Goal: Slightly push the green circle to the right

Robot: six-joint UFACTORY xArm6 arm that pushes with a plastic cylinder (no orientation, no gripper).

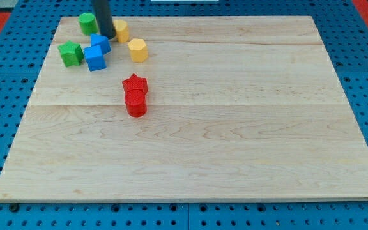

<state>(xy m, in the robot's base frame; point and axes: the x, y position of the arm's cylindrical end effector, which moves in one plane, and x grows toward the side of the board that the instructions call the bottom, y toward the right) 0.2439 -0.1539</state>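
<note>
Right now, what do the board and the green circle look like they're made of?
Board: pale wood, matte, with visible grain and plank seams. Green circle: uniform colour, smooth, faint sheen, so painted wood or plastic; I cannot tell which. My tip sits just to its right.

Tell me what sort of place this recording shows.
Probably a lab tabletop rig for robot pushing trials. A pale wooden board lies on a blue perforated base. Small coloured blocks, such as a green cylinder block, cluster at the view's top left, where my tip rests just right of it.
</note>
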